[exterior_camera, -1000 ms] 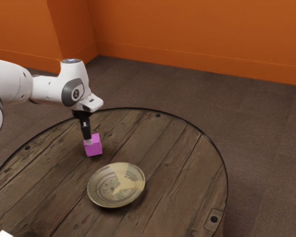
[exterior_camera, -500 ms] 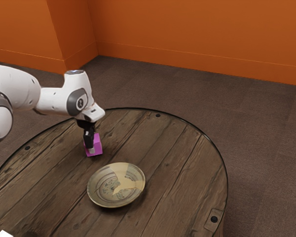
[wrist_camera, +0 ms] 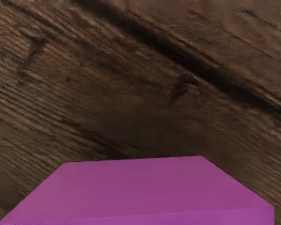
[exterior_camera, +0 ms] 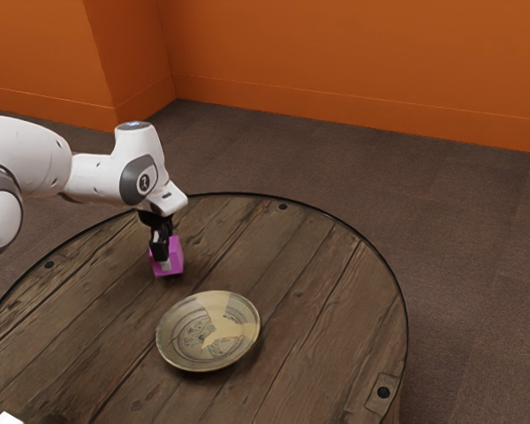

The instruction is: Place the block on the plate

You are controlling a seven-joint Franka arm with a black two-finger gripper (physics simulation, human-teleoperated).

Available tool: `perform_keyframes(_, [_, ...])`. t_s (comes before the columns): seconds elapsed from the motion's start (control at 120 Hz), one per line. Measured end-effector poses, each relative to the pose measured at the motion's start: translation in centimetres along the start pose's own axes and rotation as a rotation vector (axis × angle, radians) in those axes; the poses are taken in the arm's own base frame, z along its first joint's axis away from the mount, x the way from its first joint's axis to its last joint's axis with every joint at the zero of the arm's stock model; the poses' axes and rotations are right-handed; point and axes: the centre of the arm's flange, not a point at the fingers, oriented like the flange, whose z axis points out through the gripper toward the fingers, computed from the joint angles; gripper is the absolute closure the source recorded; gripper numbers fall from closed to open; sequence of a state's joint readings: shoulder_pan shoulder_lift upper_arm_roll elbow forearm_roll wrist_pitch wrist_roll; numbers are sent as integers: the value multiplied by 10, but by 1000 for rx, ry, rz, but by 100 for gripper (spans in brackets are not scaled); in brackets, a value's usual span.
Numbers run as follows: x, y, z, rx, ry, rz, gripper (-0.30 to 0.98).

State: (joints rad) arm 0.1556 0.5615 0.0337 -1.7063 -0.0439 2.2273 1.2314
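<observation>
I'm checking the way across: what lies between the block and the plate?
Nothing but bare wooden table lies between the block and the plate; the exterior view shows it.

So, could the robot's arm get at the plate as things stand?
Probably yes: the plate lies uncovered near the gripper, with nothing seen standing between, though the gripper is holding the block.

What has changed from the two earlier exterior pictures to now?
The gripper came down over the block and now appears shut on it. Since the second picture, both have risen very slightly, the block seemingly just off the table. The plate stayed put, still empty.
</observation>
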Motion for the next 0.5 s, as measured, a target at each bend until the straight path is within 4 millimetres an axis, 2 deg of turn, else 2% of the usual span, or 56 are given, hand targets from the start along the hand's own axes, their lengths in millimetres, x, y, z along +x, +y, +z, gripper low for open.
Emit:
perform_keyframes(0.117, [7,3,-17,26,-5,20,27])
perform_keyframes(0.283, [22,20,-38,38,-15,48,28])
perform_keyframes(0.367, [49,35,-47,43,-18,83,28])
perform_keyframes(0.5, [82,72,-57,34,-22,124,28])
